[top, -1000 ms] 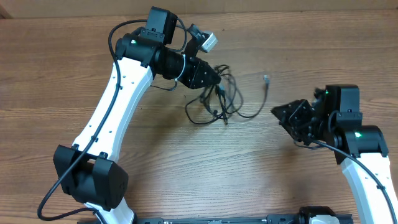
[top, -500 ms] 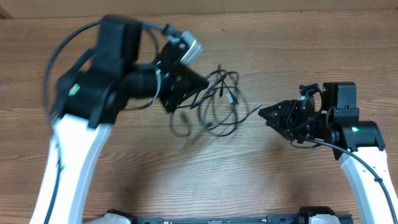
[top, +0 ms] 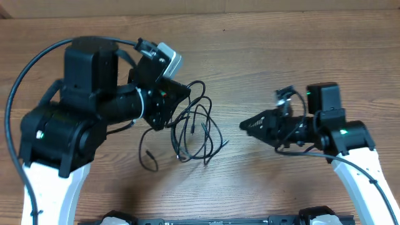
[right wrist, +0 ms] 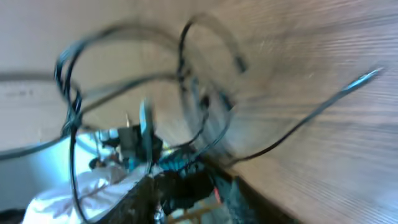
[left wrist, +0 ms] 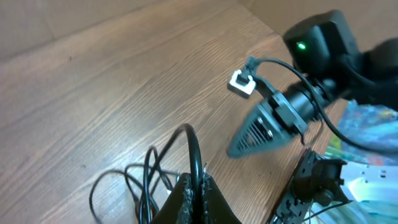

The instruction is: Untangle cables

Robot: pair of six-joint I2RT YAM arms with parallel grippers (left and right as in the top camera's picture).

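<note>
Cables (top: 199,128), three thin black cords in one loose tangle, now hang in the air over the table, left of the middle; a second ago they were further up and to the right. The left gripper (top: 180,95) has swung round and dragged them along, its jaws pressed together on a strand at the top of the tangle, which the left wrist view shows arching out from between the fingers. The loops look more spread than before, with one plug end (top: 225,143) thrown out to the right and another tail (top: 152,167) at lower left, so the pull seems to be loosening the knot, though the cords are still crossed. The right gripper (top: 245,125) has come in from the right and points at the tangle, near that free plug end but not touching it; its jaws are partly open
</note>
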